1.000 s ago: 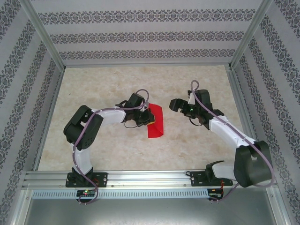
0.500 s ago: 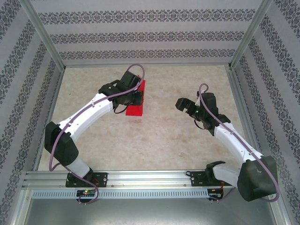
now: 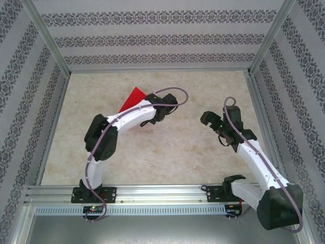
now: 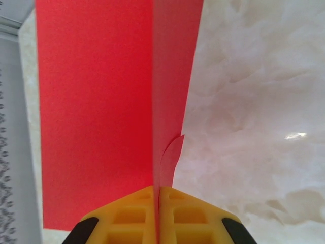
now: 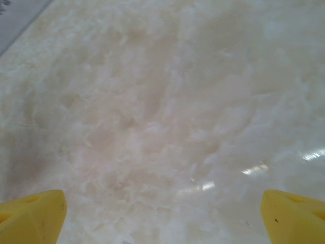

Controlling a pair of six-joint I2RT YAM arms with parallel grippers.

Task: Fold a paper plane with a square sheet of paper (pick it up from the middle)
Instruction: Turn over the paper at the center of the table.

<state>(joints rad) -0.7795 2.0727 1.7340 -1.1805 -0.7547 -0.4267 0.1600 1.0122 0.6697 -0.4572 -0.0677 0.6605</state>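
Pinches the square sheet of paper (image 4: 96, 117), folded, along its crease with the left gripper (image 4: 156, 198), jaws tight, at the far left-centre of the table (image 3: 167, 152). Holds the right gripper (image 5: 162, 213) wide and unloaded. May slip or tear at the small nick (image 4: 172, 147) near the grip if swung quickly. Finds no container.

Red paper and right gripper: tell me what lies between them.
In the top view, the left arm comes first, the left gripper shut on the red paper; then bare tabletop up to the open right gripper.
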